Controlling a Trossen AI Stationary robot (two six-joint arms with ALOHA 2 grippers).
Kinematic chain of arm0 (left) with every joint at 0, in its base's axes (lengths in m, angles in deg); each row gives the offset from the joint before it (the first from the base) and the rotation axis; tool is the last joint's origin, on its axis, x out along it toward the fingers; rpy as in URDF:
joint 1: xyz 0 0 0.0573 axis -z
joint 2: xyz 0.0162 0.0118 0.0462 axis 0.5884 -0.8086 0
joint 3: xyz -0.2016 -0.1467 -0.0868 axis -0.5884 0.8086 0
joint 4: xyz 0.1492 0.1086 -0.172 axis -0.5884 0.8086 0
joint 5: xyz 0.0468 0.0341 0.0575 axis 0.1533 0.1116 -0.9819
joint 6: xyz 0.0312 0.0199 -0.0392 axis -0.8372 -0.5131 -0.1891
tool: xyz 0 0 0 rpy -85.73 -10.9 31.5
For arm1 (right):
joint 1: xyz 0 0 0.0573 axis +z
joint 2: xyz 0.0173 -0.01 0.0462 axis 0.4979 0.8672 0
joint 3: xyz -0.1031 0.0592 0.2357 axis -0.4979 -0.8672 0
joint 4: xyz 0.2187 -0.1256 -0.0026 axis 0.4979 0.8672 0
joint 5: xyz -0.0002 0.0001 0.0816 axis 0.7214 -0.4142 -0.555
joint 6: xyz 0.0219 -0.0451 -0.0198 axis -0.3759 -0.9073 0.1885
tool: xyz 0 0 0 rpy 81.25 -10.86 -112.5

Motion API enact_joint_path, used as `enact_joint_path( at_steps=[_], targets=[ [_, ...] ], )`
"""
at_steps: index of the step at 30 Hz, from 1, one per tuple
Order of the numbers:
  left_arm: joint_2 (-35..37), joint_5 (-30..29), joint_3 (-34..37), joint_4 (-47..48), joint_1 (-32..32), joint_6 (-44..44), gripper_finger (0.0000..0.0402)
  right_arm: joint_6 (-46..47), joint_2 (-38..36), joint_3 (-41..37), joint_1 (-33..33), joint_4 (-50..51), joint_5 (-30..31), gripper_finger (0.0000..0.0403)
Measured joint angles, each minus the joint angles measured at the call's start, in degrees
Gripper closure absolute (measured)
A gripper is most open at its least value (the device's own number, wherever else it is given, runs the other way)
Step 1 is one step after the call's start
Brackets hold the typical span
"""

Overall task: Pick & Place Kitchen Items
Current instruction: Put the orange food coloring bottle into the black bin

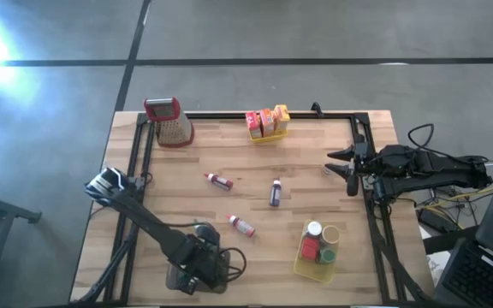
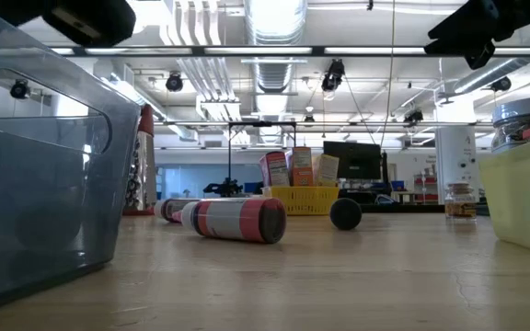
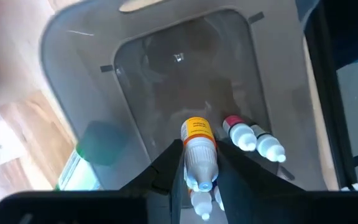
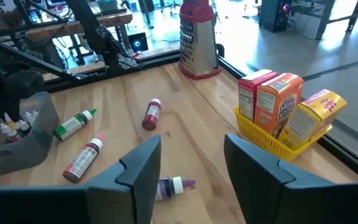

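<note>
Wooden table [image 1: 255, 162] carries four small bottles lying loose: a red-capped one [image 1: 218, 180] toward the grater side, a purple-capped one [image 1: 275, 192] at centre, a second red-and-white one [image 1: 241, 225] nearer the front, and a green-capped one [image 4: 74, 124] that only the right wrist view shows whole, beside the grey tray [image 4: 17, 143]. Three small boxes [image 1: 267, 121] stand upright in a yellow basket [image 1: 268, 136] at the far edge; a second yellow basket [image 1: 317, 265] at the front right holds a few jars and blocks, too crowded to count. One metal grater [image 1: 170, 121] with a red handle stands at the far left corner.

Left arm reaches down from the table's left edge over the tray at the front, its gripper [image 3: 199, 180] clamped on a yellow-labelled bottle [image 3: 198, 149] pointed into the tray, where at least four more bottles [image 3: 253, 138] lie. Right arm stretches in level from the right edge, its gripper [image 1: 342, 164] above the bare table with fingers apart and nothing between them.

From above, the left arm covers most of the tray and the green-capped bottle; in the low view the tray wall fills the left side and both arms are cut off at the top
</note>
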Motion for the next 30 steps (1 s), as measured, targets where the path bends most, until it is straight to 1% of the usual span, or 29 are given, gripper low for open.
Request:
enact_joint_path(
  at_steps=[3,6,13,17,22,26,30],
  targets=[
    [-0.1,0.4,1.8,-2.1,0.0,0.0,0.0319,0.0,0.0,0.0,0.0,0.0,0.0,0.0221],
    [-0.1,2.0,3.1,-3.8,0.1,-0.3,0.0319,0.0,0.0,0.0,0.0,0.0,0.0,0.0214],
    [-0.1,5.7,3.7,-5.3,0.9,-3.9,0.0319,0.0,0.0,0.0,0.0,0.0,0.0,0.0202],
    [-0.1,5.7,3.7,-6.7,1.6,-4.6,0.0319,0.0,0.0,0.0,0.0,0.0,0.0,0.0196],
    [-0.1,5.7,3.2,-9.7,1.7,-3.2,0.0319,0.0,0.0,0.0,0.0,0.0,0.0,0.019],
    [-0.1,5.7,3.1,-9.9,1.8,-3.9,0.0319,0.0,0.0,0.0,0.0,0.0,0.0,0.0186],
    [-0.1,5.7,3.2,-10.3,2.1,-4.0,0.0319,0.0,0.0,0.0,0.0,0.0,0.0,0.019]
  ],
)
